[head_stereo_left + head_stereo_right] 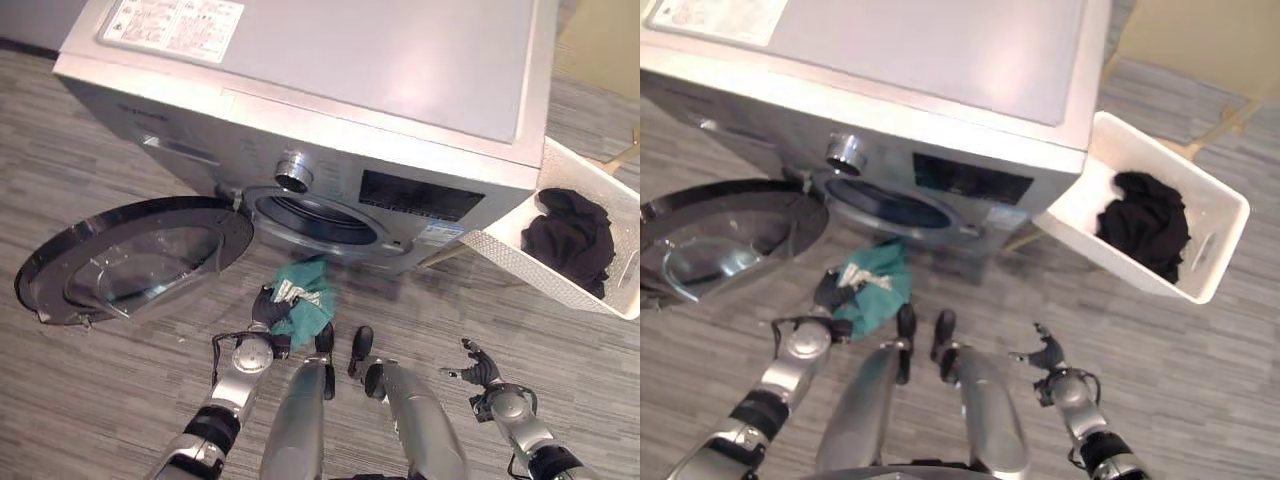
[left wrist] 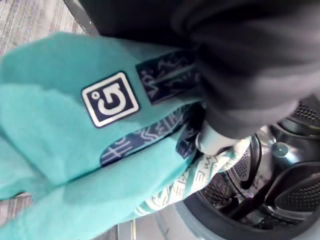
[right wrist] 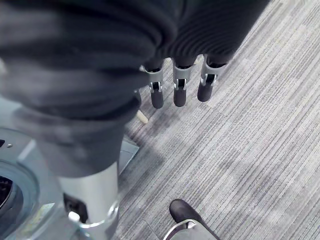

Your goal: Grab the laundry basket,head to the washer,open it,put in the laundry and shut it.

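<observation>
Teal garment at the drum mouth, door open for loading.

I had the left hand point(image 1: 272, 308) with fingers curled round the crumpled teal patterned garment point(image 1: 305, 300), held just below the silver front-loading washer point(image 1: 330, 110) opening; its round glass door point(image 1: 125, 255) was swung wide. Right hand point(image 1: 480, 372) hung idle over grey striped carpet point(image 1: 120, 400), fingers relaxed, empty. White plastic laundry basket point(image 1: 620, 225), beside the washer, held dark clothes point(image 1: 570, 238).

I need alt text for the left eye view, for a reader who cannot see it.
The robot's left hand grips a teal cloth just below the washer's round opening, with the door swung open to the left. To the right stands a white basket holding dark laundry; the right hand hangs open.
</observation>
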Tool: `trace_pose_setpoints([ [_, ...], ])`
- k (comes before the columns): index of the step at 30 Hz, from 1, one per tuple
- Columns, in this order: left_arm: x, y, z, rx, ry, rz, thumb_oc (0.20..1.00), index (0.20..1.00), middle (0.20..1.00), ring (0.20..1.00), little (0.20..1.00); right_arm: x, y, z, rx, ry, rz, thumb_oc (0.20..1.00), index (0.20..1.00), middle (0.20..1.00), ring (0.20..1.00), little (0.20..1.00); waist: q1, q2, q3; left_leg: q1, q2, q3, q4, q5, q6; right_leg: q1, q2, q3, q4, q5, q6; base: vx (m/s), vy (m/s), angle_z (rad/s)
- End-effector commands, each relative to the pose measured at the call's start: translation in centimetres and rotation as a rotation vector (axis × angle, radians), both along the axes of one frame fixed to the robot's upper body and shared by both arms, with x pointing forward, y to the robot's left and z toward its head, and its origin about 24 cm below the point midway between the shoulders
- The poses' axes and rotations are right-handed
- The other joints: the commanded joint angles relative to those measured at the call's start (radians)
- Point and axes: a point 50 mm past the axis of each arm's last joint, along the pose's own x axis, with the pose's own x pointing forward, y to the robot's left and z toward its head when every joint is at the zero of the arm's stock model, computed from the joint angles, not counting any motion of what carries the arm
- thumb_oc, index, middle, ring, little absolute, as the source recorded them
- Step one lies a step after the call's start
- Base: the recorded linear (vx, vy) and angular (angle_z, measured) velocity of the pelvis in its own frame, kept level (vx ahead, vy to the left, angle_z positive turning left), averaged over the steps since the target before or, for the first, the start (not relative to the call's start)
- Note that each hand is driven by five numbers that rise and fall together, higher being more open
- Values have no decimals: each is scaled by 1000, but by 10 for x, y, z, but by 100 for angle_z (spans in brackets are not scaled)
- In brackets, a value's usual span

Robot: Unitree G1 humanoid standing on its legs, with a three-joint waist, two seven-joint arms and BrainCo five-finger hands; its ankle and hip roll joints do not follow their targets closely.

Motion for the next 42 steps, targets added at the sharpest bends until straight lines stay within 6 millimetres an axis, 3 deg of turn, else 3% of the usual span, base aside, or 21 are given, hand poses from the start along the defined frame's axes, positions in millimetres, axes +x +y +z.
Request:
trace_pose_setpoints([
  [1, 6, 4, 21, 55, -117, -13, 200, 200, 200, 200, 200, -15, -8, -3, 13, -1, -31, 1000, 1000, 1000, 1000, 1000, -2, -17, -73, -54, 49, 19, 76, -18, -28, -18, -64, 120, 56, -75, 104, 25, 18, 10],
  [8, 41, -2, 74, 34, -310, 44, 200, 200, 200, 200, 200, -4, 2, 8, 38, -80, -16, 1000, 1000, 1000, 1000, 1000, -21, -24, -59, -238, 85, 35, 308, -105, -9, -202, -101, 106, 293, -160, 81, 26, 26, 4],
  [9, 51, -7, 91, -6, -372, 75, 200, 200, 200, 200, 200, -1, 6, 11, 52, -102, -14, 1000, 1000, 1000, 1000, 1000, -34, -26, -56, -301, 93, 36, 377, -130, -6, -267, -108, 109, 363, -179, 74, 39, 14, 0],
  [10, 51, -7, 91, -7, -372, 75, 200, 200, 200, 200, 200, -1, 6, 11, 52, -103, -14, 1000, 1000, 1000, 1000, 1000, -34, -26, -59, -307, 93, 35, 381, -132, -6, -273, -108, 109, 367, -181, 74, 0, 0, 0],
  [12, 64, -12, 115, -24, -448, 104, 200, 200, 200, 200, 200, 6, 11, 15, 58, -133, -3, 1000, 1000, 1000, 1000, 1000, -49, -27, -60, -372, 100, 39, 440, -155, -1, -339, -112, 118, 420, -205, 61, -1, 3, -5],
  [13, 75, -15, 144, -27, -531, 117, 200, 200, 200, 200, 200, 12, 15, 21, 68, -170, 10, 1000, 1000, 1000, 1000, 1000, -64, -27, -64, -436, 106, 40, 493, -172, 3, -399, -116, 125, 460, -222, 53, -11, -3, -12],
  [16, 88, -21, 188, 15, -650, 111, 200, 200, 200, 200, 200, 19, 21, 32, 78, -226, 48, 1000, 1000, 1000, 1000, 1000, -92, -20, -68, -532, 115, 40, 575, -198, 12, -495, -116, 144, 533, -244, 44, -2, 21, -16],
  [17, 92, -21, 223, 107, -757, 115, 200, 200, 200, 200, 200, 24, 23, 39, 81, -265, 74, 1000, 1000, 1000, 1000, 1000, -107, -11, -72, -593, 129, 39, 630, -222, 23, -557, -115, 160, 585, -257, 41, 14, 55, -24],
  [18, 92, -21, 223, 108, -758, 114, 200, 200, 200, 200, 200, 24, 23, 40, 81, -266, 74, 1000, 1000, 1000, 1000, 1000, -106, -12, -73, -598, 130, 39, 634, -224, 23, -563, -115, 161, 588, -258, 41, 14, 68, -27],
  [19, 95, -18, 262, 199, -867, 161, 200, 200, 200, 200, 200, 29, 23, 46, 83, -297, 91, 1000, 1000, 1000, 1000, 1000, -124, -6, -73, -646, 138, 35, 679, -240, 35, -610, -110, 175, 624, -265, 41, 13, 26, -19],
  [20, 95, -19, 263, 200, -870, 160, 200, 200, 200, 200, 200, 29, 23, 47, 84, -299, 89, 1000, 1000, 1000, 1000, 1000, -122, -6, -74, -653, 139, 35, 684, -243, 36, -618, -109, 176, 629, -267, 41, 12, 49, -25],
  [22, 94, -18, 300, 283, -977, 206, 200, 200, 200, 200, 200, 33, 23, 53, 80, -330, 111, 1000, 1000, 1000, 1000, 1000, -139, 1, -75, -689, 147, 32, 719, -258, 46, -655, -105, 187, 657, -272, 42, 27, 62, -24],
  [23, 88, -22, 337, 339, -1096, 250, 200, 200, 200, 200, 200, 35, 22, 59, 84, -362, 123, 1000, 1000, 1000, 1000, 1000, -153, 10, -77, -718, 150, 30, 743, -268, 53, -684, -101, 193, 678, -276, 43, 46, 72, -16],
  [25, 82, -21, 358, 415, -1165, 281, 200, 200, 200, 200, 200, 35, 20, 65, 89, -386, 132, 1000, 1000, 1000, 1000, 1000, -164, 17, -78, -736, 151, 33, 758, -276, 60, -706, -92, 200, 693, -277, 45, 34, 68, -13],
  [26, 84, -17, 366, 488, -1156, 296, 796, 796, 796, 796, 796, 36, 18, 68, 95, -401, 134, 1000, 1000, 1000, 1000, 1000, -170, 22, -79, -754, 151, 34, 771, -278, 65, -723, -89, 207, 700, -274, 46, 7, 60, -16],
  [27, 85, -15, 369, 510, -1148, 297, 950, 950, 950, 950, 950, 36, 18, 69, 96, -405, 138, 1000, 1000, 1000, 1000, 1000, -173, 26, -78, -759, 150, 34, 775, -276, 66, -728, -88, 209, 703, -271, 47, 1, 41, -16],
  [28, 87, -12, 369, 559, -1133, 298, 1000, 1000, 1000, 1000, 1000, 37, 16, 69, 91, -401, 141, 1000, 1000, 1000, 1000, 1000, -174, 28, -77, -765, 149, 35, 781, -275, 66, -735, -87, 210, 711, -269, 47, -1, 19, -9],
  [33, 104, 4, 339, 678, -944, 259, 1000, 1000, 1000, 1000, 1000, 37, 12, 70, 78, -399, 155, 1000, 1000, 1000, 1000, 1000, -175, 35, -83, -775, 142, 37, 790, -270, 67, -750, -89, 213, 727, -272, 41, 2, 6, -1],
  [36, 118, 11, 302, 758, -727, 155, 1000, 1000, 1000, 1000, 1000, 36, 8, 67, 53, -368, 165, 1000, 1000, 1000, 1000, 1000, -170, 41, -92, -780, 134, 31, 787, -260, 60, -757, -94, 211, 737, -279, 36, -7, -7, 1],
  [39, 121, 9, 279, 730, -648, 86, 1000, 1000, 1000, 1000, 1000, 34, 8, 64, 50, -345, 173, 1000, 1000, 1000, 1000, 1000, -162, 42, -98, -768, 133, 31, 775, -253, 54, -746, -95, 210, 732, -278, 33, -26, -33, 4],
  [42, 121, 6, 236, 587, -551, 38, 1000, 1000, 1000, 1000, 1000, 30, 11, 55, 64, -296, 170, 1000, 1000, 1000, 1000, 1000, -143, 34, -108, -711, 130, 23, 707, -230, 38, -689, -103, 193, 678, -263, 37, -48, -57, 7],
])
